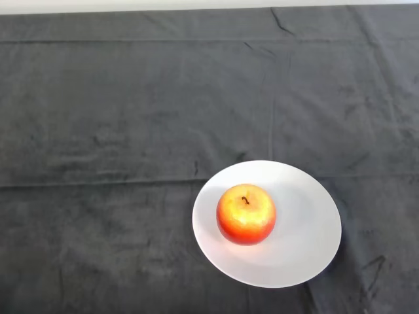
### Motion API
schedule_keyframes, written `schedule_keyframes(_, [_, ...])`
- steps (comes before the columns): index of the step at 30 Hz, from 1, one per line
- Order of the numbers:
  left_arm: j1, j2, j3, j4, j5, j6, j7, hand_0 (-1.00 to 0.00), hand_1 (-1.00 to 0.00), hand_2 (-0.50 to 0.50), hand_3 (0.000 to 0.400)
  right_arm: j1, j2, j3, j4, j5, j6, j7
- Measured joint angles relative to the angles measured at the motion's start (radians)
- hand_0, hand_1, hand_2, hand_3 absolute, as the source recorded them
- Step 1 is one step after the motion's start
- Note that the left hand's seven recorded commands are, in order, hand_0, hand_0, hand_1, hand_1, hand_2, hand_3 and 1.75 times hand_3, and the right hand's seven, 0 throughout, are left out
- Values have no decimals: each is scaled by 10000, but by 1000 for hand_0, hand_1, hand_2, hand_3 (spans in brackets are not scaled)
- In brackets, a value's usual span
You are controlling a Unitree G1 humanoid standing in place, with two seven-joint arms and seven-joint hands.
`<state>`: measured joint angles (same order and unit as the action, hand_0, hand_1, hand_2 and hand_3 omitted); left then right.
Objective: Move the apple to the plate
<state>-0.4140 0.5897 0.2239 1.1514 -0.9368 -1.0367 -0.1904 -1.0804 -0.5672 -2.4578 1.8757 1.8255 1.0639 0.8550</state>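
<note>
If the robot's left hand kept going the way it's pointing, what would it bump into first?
That cannot be judged: no hand or arm shows in this view. Only the apple sitting stem up on the white plate is visible, on the dark cloth.

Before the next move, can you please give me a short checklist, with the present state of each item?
1. Apple is on the plate: ok, it sits a little left of the plate's middle.
2. Apple stands upright: ok, its stem points up.
3. Plate lies wholly on the dark cloth, away from the table's edges: ok at the far edge; the near edge is cannot tell.
4. Hand is clear of the apple: cannot tell, no part of the robot shows.
5. Nothing else is crowding the plate: ok.
</note>
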Motion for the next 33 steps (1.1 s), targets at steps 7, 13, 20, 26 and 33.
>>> schedule_keyframes(7, [86, 415, 1261, 354, -802, 538, -243, 0, 0, 0, 0, 0, 2, 0, 0, 0, 0, 0])
schedule_keyframes(13, [106, 534, 2354, 476, -1565, 1078, -378, 0, 0, 0, 0, 0, 1, 0, 0, 0, 0, 0])
schedule_keyframes(20, [109, 561, 3271, 814, -2162, 1517, -304, 0, 0, 0, 0, 0, 2, 1, 1, 0, 0, 0])
schedule_keyframes(26, [103, 563, 3622, 959, -2205, 1707, -80, 0, 0, 0, 0, 0, 2, 1, 1, 0, 0, 0])
schedule_keyframes(33, [68, 563, 3895, 1082, -2205, 1849, -55, 0, 0, 0, 0, 0, 2, 1, 1, 0, 0, 0])
